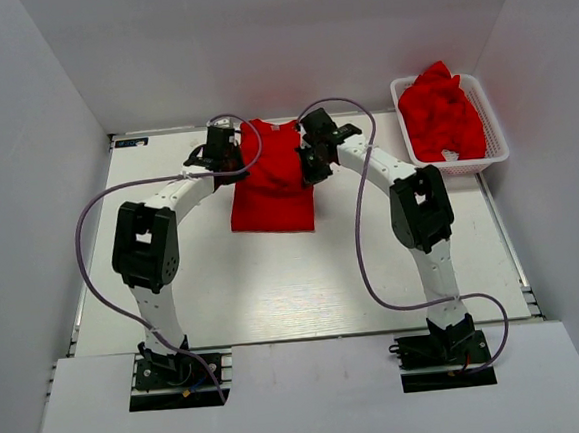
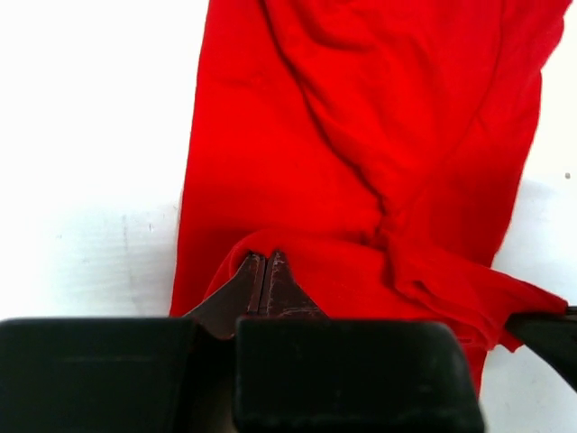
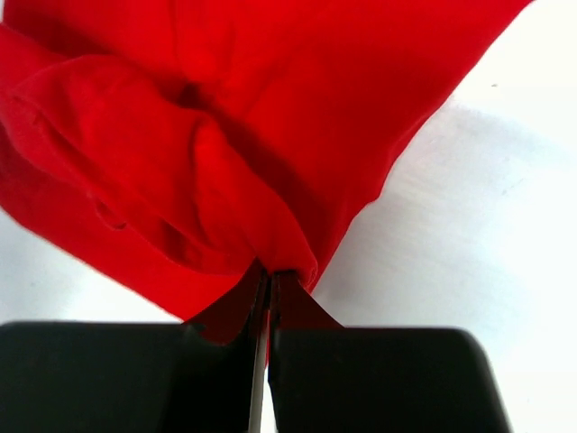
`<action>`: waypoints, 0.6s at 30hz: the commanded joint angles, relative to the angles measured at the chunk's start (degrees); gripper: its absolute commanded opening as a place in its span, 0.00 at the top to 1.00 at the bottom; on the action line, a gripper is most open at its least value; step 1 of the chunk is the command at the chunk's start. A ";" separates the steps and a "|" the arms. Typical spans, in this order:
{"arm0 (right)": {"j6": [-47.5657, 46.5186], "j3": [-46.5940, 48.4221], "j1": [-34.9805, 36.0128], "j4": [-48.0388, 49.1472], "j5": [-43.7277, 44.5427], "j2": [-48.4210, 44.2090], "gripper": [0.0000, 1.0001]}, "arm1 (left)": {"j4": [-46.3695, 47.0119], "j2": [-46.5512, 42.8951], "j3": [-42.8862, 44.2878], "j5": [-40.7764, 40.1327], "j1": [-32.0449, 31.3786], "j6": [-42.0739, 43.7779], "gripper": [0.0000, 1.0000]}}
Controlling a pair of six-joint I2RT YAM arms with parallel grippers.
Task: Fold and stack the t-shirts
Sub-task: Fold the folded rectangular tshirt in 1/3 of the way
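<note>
White walls box in the pale desk (image 1: 304,275), and I am working at its far half. My left end effector (image 2: 264,257) is closed, its tips pinching a fold at the edge of the red t-shirt (image 1: 273,193); my right end effector (image 3: 268,271) is likewise clamped on a bunched ridge of the same cloth. The 2 grips sit on opposite sides of the shirt's far part, level with each other, so neither arm is nearer. From them the shirt runs towards the arm bases, its long axis far-to-near, its free end flat on the desk between the arms. I judge the next fold needs both arms to travel together along that axis. Well to the right, a white basket (image 1: 493,120) holds a heap of red shirts (image 1: 442,114).
</note>
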 commanded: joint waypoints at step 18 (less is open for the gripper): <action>25.12 9.71 -10.10 19.68 -17.22 9.21 0.47 | -1.41 18.72 29.10 7.69 5.69 -7.02 0.37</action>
